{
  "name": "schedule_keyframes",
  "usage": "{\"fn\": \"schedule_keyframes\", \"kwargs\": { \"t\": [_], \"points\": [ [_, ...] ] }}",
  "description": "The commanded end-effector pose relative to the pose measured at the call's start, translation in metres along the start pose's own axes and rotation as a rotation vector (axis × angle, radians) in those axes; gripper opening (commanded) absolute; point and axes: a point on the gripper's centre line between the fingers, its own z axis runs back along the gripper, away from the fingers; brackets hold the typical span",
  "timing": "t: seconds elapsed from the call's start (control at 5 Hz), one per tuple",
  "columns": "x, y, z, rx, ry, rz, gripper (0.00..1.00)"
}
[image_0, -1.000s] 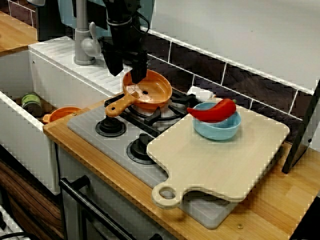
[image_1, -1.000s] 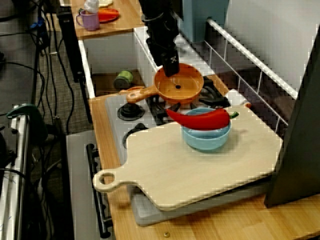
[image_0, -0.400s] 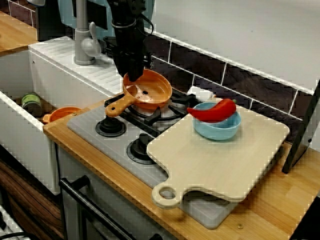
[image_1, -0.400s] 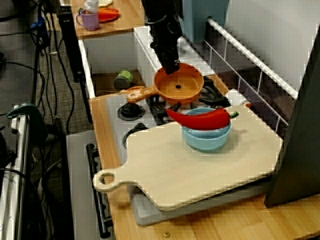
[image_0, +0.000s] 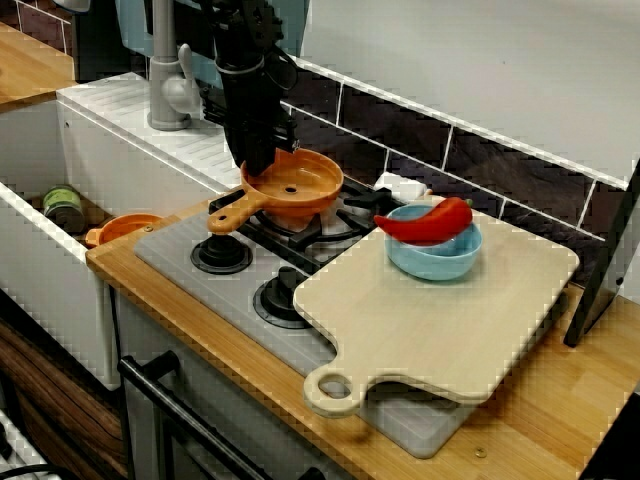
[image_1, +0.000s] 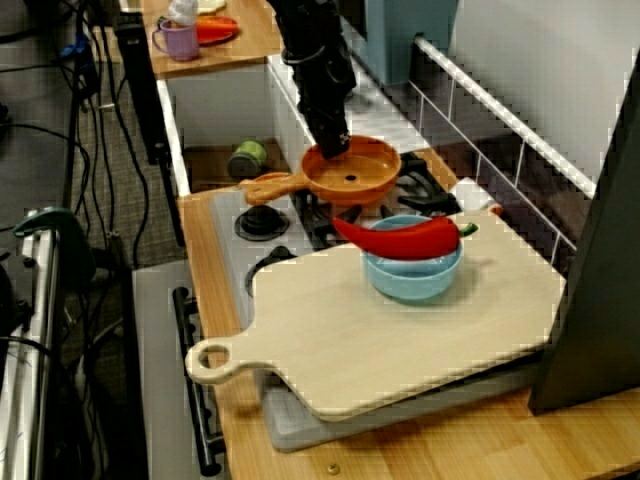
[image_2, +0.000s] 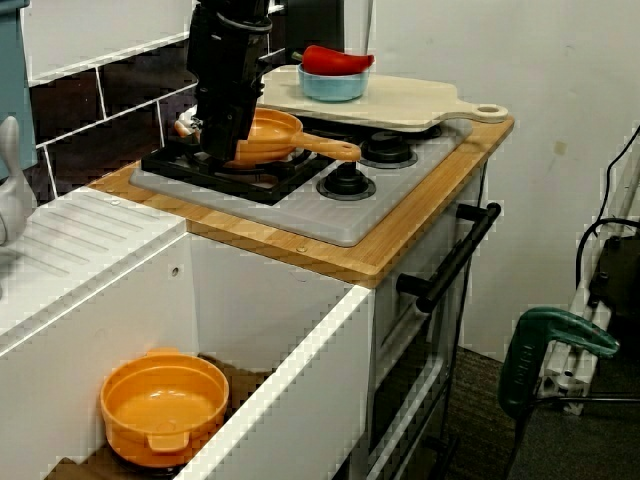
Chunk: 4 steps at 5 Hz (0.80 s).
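Pinching the back rim of the small orange plastic frying pan (image_0: 292, 188), the black robot arm (image_0: 248, 90) has its jaws clamped on it, as best I can judge. That pan sits over a back burner of the grey gas hob (image_0: 240, 285), handle pointing toward the hob's front knobs. I'd call this the grasping step. Lifting calls for a level rise, clear of the light blue bowl (image_0: 435, 258) at the hob's other end.
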Motion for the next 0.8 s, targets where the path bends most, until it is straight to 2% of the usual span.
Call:
{"fn": "schedule_keyframes", "kwargs": {
  "t": [0.0, 0.2, 0.4, 0.6],
  "points": [
    [0.03, 0.009, 0.043, -0.06, 0.022, -0.014, 0.0],
    [0.043, 0.007, 0.052, -0.077, 0.02, -0.15, 0.0],
    [0.05, 0.004, 0.051, -0.101, 0.007, -0.282, 0.0],
    [0.05, 0.0, 0.048, -0.149, 0.003, -0.465, 0.0]
  ]
}}
